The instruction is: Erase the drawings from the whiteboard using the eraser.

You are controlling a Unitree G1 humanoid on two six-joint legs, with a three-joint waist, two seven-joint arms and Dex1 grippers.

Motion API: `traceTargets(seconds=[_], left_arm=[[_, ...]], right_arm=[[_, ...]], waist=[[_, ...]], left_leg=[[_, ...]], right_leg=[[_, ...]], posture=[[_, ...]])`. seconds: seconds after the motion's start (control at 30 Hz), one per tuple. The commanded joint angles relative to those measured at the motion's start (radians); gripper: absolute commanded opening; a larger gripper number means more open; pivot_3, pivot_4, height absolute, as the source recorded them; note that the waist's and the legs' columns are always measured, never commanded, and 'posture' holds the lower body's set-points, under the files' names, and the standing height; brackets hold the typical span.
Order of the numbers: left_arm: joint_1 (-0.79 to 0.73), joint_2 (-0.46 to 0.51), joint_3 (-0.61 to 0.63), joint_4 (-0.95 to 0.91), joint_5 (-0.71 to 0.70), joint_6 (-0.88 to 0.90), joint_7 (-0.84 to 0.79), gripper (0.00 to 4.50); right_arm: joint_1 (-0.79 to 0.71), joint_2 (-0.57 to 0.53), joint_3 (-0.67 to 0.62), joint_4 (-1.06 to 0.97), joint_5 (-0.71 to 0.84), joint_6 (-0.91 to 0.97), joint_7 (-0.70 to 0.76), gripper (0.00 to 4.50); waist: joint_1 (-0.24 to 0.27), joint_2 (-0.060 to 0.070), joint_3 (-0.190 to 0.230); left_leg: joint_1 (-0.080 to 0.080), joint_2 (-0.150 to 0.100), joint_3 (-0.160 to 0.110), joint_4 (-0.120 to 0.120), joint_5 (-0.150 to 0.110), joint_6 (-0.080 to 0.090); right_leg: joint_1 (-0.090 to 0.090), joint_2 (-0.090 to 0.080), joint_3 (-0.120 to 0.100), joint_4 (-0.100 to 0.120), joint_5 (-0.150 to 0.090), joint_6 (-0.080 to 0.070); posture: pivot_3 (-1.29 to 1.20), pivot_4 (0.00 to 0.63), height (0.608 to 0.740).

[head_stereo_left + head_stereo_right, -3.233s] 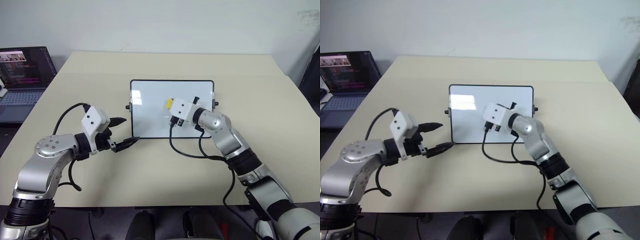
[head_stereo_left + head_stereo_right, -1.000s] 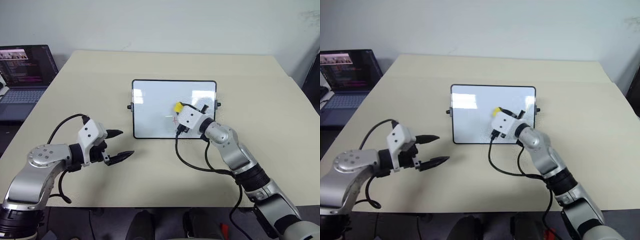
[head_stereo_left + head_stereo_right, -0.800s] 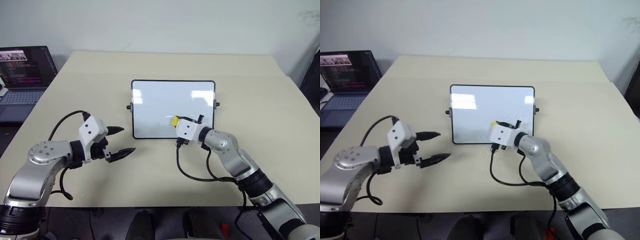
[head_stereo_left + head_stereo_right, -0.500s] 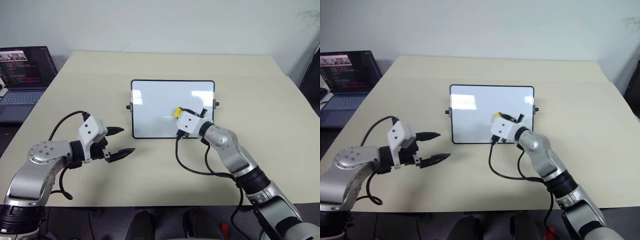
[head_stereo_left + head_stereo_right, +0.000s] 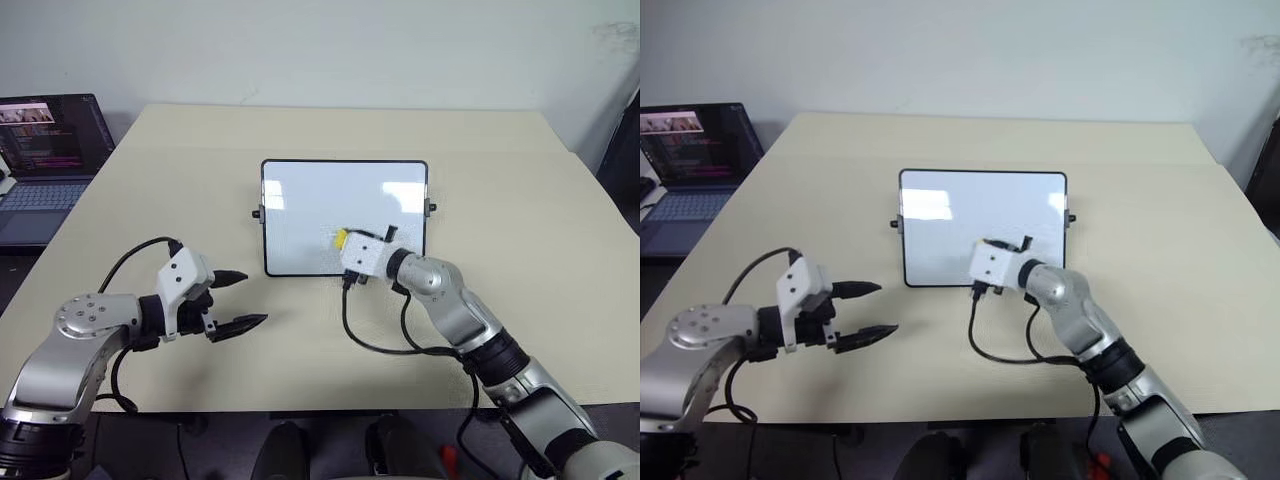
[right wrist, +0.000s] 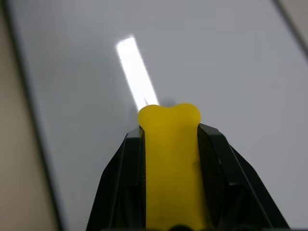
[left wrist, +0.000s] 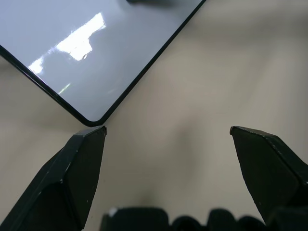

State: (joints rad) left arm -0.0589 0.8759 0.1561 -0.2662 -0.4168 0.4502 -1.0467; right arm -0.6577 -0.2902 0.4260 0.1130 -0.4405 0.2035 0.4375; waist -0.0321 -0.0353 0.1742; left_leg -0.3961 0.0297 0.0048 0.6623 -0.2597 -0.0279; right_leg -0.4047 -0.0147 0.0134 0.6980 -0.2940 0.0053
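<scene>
The whiteboard (image 5: 300, 205) stands at the table's middle, black-framed and glossy. My right gripper (image 5: 345, 241) is shut on the yellow eraser (image 5: 342, 237) and holds it against the board's lower middle, close to the near edge. In the right wrist view the eraser (image 6: 168, 159) sits between the two black fingers, over white board. The drawings are hidden or out of view; the bare board surface looks plain white. My left gripper (image 5: 251, 297) hovers open over the table just off the board's near left corner (image 7: 91, 118), holding nothing.
An open laptop (image 5: 45, 150) stands at the far left, beyond the table's edge. The beige table (image 5: 500, 180) spreads wide around the board. Black cables loop from both wrists onto the table.
My right gripper slid the eraser toward the board's near edge and a little left. A small red mark beside the eraser a second ago no longer shows. The left gripper moved a little toward the table's near edge.
</scene>
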Motion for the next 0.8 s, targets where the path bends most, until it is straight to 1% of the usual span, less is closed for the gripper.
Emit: traceTargets(seconds=[0.03,0.13,0.2,0.27,0.3,0.33,0.43,0.5,0.63,0.73,0.8], left_arm=[[-0.01,0.014,0.025,-0.029,-0.013,-0.017,-0.007,4.5],[-0.013,0.011,0.023,-0.031,-0.012,-0.017,-0.006,4.5],[-0.014,0.01,0.02,-0.032,-0.011,-0.016,-0.006,4.5],[-0.015,0.01,0.02,-0.033,-0.011,-0.016,-0.006,4.5],[-0.015,0.01,0.02,-0.032,-0.011,-0.016,-0.006,4.5],[-0.015,0.01,0.021,-0.033,-0.011,-0.016,-0.005,4.5],[-0.016,0.008,0.016,-0.031,-0.009,-0.016,-0.004,4.5],[-0.018,0.007,0.012,-0.03,-0.008,-0.016,-0.006,4.5],[-0.034,0.006,0.003,-0.029,-0.008,-0.012,-0.006,4.5],[-0.035,0.006,0.002,-0.031,-0.01,-0.009,-0.007,4.5],[-0.031,0.004,0.0,-0.035,-0.01,-0.007,-0.006,4.5]], right_arm=[[-0.03,0.007,-0.021,0.023,-0.006,-0.03,-0.027,1.14],[-0.036,0.009,-0.008,0.052,-0.013,-0.027,-0.01,1.14],[-0.022,-0.004,0.007,0.055,-0.009,-0.006,0.044,1.14],[0.019,-0.039,0.025,0.024,-0.001,0.017,0.128,1.14],[0.034,-0.052,0.026,0.01,-0.001,0.022,0.148,1.14],[0.042,-0.059,0.022,-0.001,-0.002,0.022,0.152,1.14],[0.013,-0.05,-0.023,0.005,-0.026,-0.001,0.064,1.14],[-0.001,-0.049,-0.036,0.009,-0.029,-0.001,0.041,1.14],[0.019,-0.082,-0.017,-0.004,-0.014,0.024,0.117,1.14],[0.073,-0.118,0.026,-0.037,-0.01,0.048,0.22,1.13],[0.08,-0.113,0.031,-0.057,-0.008,0.056,0.237,1.13]], waist=[[0.0,0.0,0.0],[0.0,0.0,0.0],[-0.001,0.0,0.0],[0.0,0.0,0.0],[0.0,-0.001,0.0],[0.0,-0.001,0.0],[0.0,-0.001,0.0],[0.0,0.0,0.0],[0.003,-0.001,0.0],[0.004,-0.001,-0.001],[0.003,-0.002,-0.001]], left_leg=[[0.0,0.0,0.0,0.0,0.0,0.0],[-0.001,0.0,0.0,-0.001,0.0,0.0],[-0.001,0.0,0.0,-0.001,0.0,0.0],[0.0,0.0,0.0,-0.001,0.0,0.0],[0.0,0.0,0.0,-0.001,0.0,0.0],[0.0,0.0,0.0,-0.001,0.0,0.0],[0.001,0.0,0.0,-0.001,0.0,0.0],[0.001,0.0,0.0,0.0,0.0,0.0],[0.001,0.0,0.0,0.0,0.001,0.001],[0.001,0.0,0.0,0.0,0.001,0.001],[0.001,0.0,0.0,0.0,0.001,0.001]], right_leg=[[0.0,0.0,0.0,0.0,0.0,0.0],[0.0,0.0,0.0,-0.001,0.0,0.0],[0.0,0.0,0.0,-0.001,0.0,0.0],[0.0,0.0,0.0,-0.001,0.0,0.0],[0.0,0.0,0.0,-0.001,0.0,0.0],[0.001,0.0,-0.001,-0.001,0.0,0.0],[0.001,0.0,0.0,0.0,0.0,0.0],[0.001,0.0,0.0,0.0,0.0,0.0],[0.001,0.0,0.0,0.0,0.001,0.0],[0.001,0.0,0.0,0.0,0.001,0.0],[0.001,0.0,0.0,-0.001,0.001,0.0]], posture=[[0.0,0.15,0.74],[0.0,0.15,0.74],[0.0,0.15,0.74],[0.0,0.15,0.74],[0.0,0.15,0.74],[0.0,0.15,0.74],[0.0,0.15,0.74],[0.0,0.15,0.74],[0.0,0.15,0.74],[0.0,0.15,0.74],[0.0,0.15,0.74]])
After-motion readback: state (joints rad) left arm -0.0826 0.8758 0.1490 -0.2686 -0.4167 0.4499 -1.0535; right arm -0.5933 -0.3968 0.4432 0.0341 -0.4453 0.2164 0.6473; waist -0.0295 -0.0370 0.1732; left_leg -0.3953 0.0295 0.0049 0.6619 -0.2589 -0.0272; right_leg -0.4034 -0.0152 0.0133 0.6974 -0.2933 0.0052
